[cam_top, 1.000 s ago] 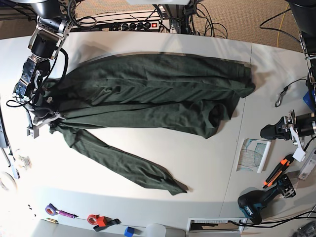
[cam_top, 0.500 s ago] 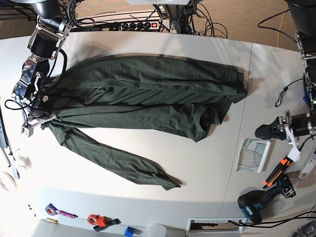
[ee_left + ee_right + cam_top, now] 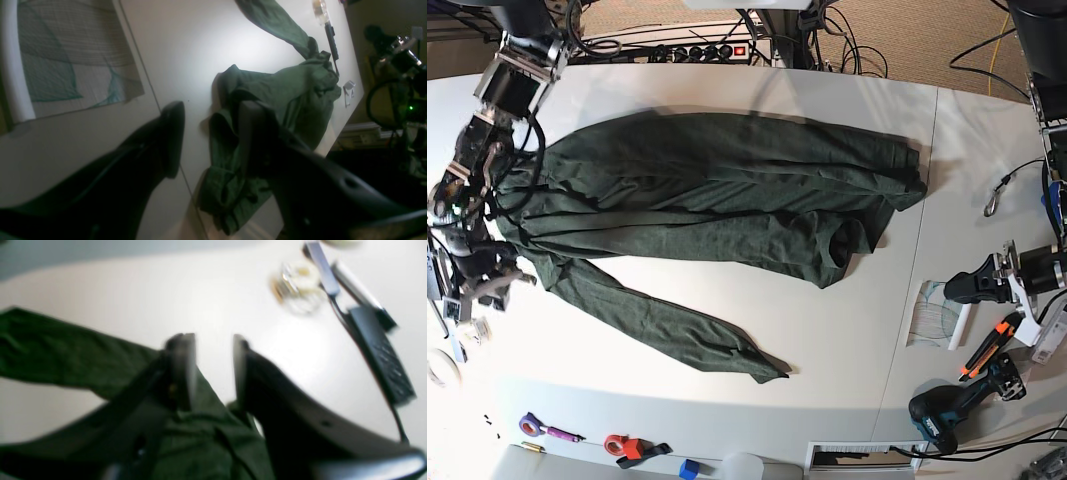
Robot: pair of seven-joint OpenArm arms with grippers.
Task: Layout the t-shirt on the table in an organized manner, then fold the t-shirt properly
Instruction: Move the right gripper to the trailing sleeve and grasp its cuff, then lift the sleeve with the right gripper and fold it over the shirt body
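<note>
One green t-shirt (image 3: 727,190) spread along the table (image 3: 827,330)

We are seeing the t-shirt lying creased, one sleeve (image 3: 677,330) trailing away from its body. At the t-shirt's sleeve end, the right gripper (image 3: 210,338) is hovering over the cloth, jaws slightly apart and pinching nothing. Well beyond the t-shirt's opposite end, the left gripper (image 3: 211,106) is hanging wide open and empty, beside a paper sheet (image 3: 932,312).

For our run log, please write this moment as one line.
stage: layout | t-shirt: spread, wrinkled, unfolded | right end effector: open, at t-shirt edge | left end effector: open, empty, away from t-shirt
</note>
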